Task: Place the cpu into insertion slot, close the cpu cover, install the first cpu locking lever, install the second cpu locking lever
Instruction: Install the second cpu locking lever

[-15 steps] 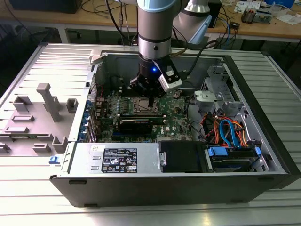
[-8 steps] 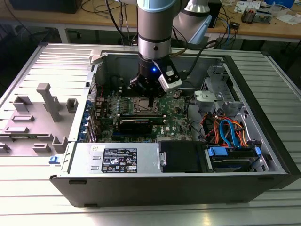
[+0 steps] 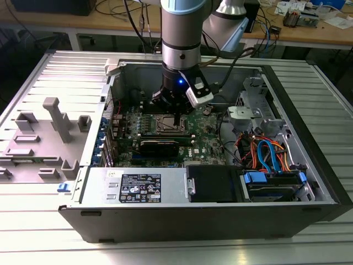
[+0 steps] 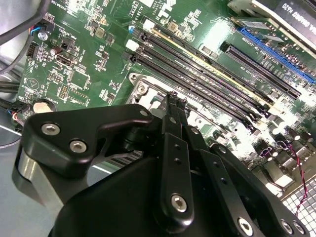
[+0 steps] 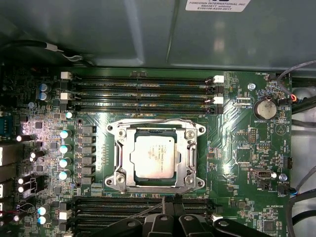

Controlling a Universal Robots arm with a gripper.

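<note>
The cpu (image 5: 153, 156), a dull silver square, lies flat in the insertion slot (image 5: 114, 180) on the green board. The cpu cover (image 5: 190, 148), a silver frame plate, lies down around it, and the chip shows through its window. My gripper (image 5: 172, 203) hangs just off one side of the socket, between it and a row of black memory slots, with its black fingers together. A thin silver lever (image 5: 140, 211) runs slantwise up to the fingertips; I cannot tell whether they touch. In the exterior view the gripper (image 3: 175, 118) stands over the slot (image 3: 164, 125). The second wrist view shows the closed gripper (image 4: 173, 98) beside a corner of the socket (image 4: 140, 88).
Long black memory slots (image 5: 143, 91) flank the socket on two sides. A row of capacitors (image 5: 64, 153) stands along a third side, and a coin battery (image 5: 266, 108) lies further off. The open case (image 3: 209, 204) holds a power supply (image 3: 138, 187), drive bays and coloured cables (image 3: 265, 154).
</note>
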